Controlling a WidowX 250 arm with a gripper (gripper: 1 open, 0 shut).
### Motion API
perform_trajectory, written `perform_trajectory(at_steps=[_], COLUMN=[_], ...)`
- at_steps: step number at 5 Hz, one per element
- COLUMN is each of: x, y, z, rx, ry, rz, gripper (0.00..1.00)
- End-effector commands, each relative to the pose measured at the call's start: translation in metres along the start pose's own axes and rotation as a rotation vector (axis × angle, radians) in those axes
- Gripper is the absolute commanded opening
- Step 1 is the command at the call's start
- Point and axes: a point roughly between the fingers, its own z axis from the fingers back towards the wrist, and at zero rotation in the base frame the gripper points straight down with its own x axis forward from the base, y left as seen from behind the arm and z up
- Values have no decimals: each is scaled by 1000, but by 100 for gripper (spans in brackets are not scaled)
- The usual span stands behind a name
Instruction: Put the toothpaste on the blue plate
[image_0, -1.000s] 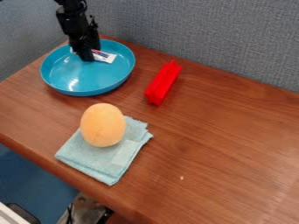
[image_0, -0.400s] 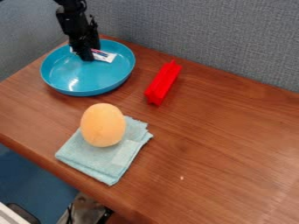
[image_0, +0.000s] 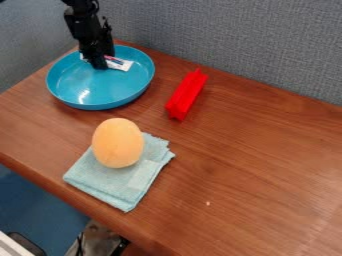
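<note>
Apparently nothing has shifted across these views: the gripper (image_0: 96, 62) is again at the far part of the blue plate (image_0: 98, 100), with the toothpaste (image_0: 118, 63) beside its fingertips, inside the rim. I can't tell how wide the fingers stand or whether they grip the tube. The task looks all but done, leaving release and a lift past the rim. Outward, the red bar (image_0: 187, 94) lies toward the worktop's (image_0: 254, 170) back edge; the egg-shaped thing (image_0: 118, 143) and cloth (image_0: 120, 182) sit by its near-left edge.
</note>
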Motion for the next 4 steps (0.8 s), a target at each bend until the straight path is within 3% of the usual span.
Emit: perform_trajectory(at_steps=[1,4], x=[-13,-26], y=[11,10], z=[-34,-38], rx=[67,65], ry=[28,39], rz=[-18,-43], gripper=[0,0])
